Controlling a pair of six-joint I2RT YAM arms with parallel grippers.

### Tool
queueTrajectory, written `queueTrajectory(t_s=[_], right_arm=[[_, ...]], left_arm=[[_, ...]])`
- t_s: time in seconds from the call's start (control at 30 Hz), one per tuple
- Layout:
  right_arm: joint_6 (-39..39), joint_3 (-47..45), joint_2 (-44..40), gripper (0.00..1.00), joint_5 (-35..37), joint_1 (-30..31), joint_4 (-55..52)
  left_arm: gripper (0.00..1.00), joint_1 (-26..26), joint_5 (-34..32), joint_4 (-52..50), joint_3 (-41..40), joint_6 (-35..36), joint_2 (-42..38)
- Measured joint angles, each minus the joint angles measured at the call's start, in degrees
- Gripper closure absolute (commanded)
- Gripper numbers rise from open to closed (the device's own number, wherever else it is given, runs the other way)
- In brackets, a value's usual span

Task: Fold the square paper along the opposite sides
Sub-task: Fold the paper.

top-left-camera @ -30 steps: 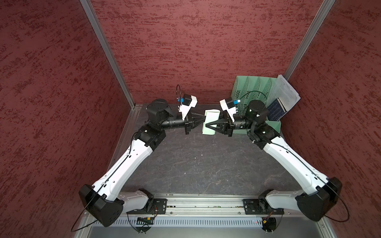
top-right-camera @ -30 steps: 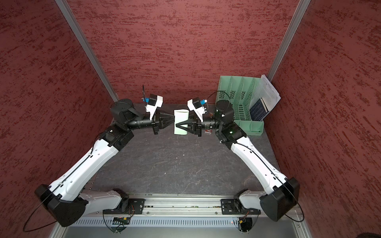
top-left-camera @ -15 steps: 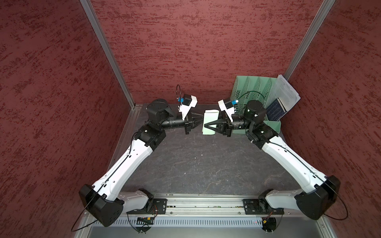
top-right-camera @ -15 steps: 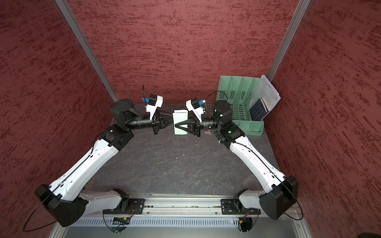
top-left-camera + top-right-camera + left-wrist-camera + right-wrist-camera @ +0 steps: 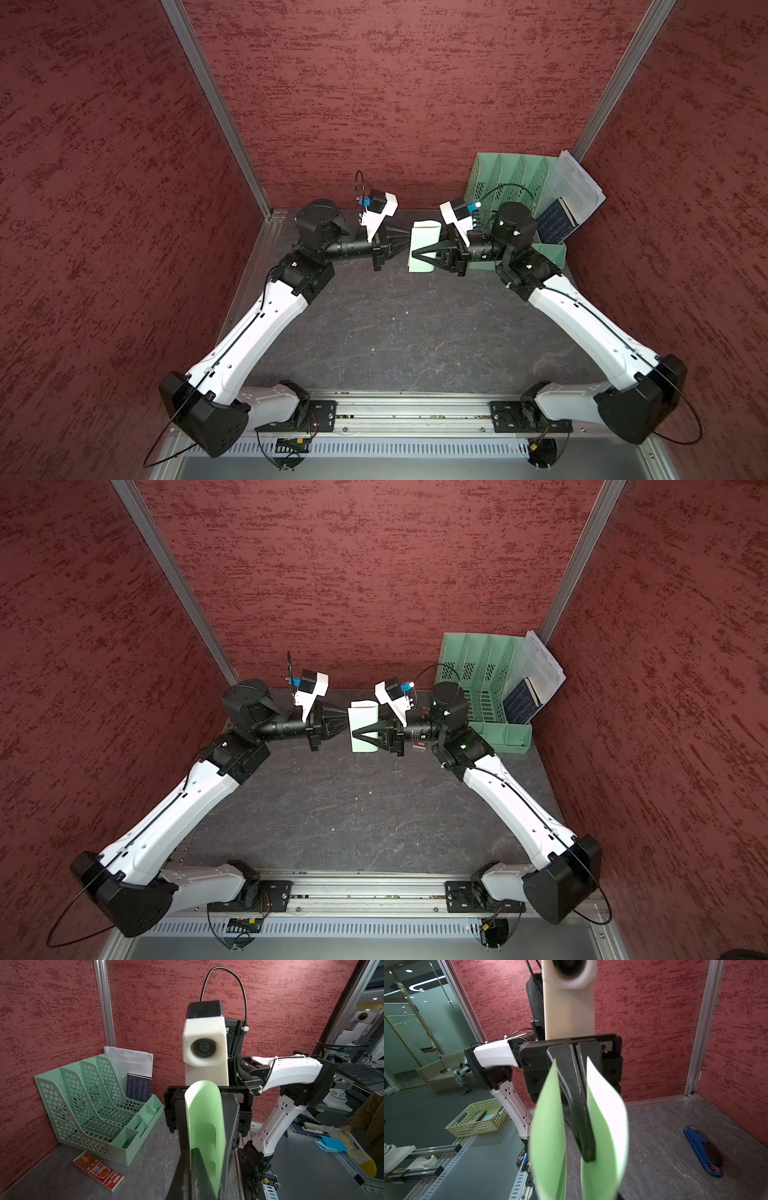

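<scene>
- square paper (image 5: 424,235) is being held up above the table (image 5: 395,332), far middle, bending into a U with the fold facing right
- right gripper (image 5: 412,252) is clamping it, one finger outside each flap
- left gripper (image 5: 404,244) is pinching together, tips poking between the flaps

Middle and front of the desk (image 5: 395,332) lay bare, left gripper (image 5: 408,242) and right gripper (image 5: 415,252) with the square paper (image 5: 424,232) at their tips blocked the back middle, green file rack (image 5: 511,187) filled the back right corner, red packet (image 5: 98,1171) just beside it, blue stapler (image 5: 702,1147) by the back edge.
</scene>
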Motion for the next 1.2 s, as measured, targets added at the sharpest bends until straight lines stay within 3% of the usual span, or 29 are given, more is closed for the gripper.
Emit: queueTrajectory(t_s=[0.4,0.7,1.2], right_arm=[[-0.07,0.00,-0.09,0.76,0.13,0.00,-0.22],[-0.52,0.00,-0.35,0.70,0.20,0.00,-0.42],[-0.83,0.00,-0.79,0.69,0.35,0.00,-0.39]], left_arm=[[1.00,0.02,-0.02,0.00,0.02,0.04,-0.02],[1.00,0.13,-0.24,0.02,-0.59,0.04,-0.35],[1.00,0.33,-0.22,0.04,-0.76,0.04,-0.90]])
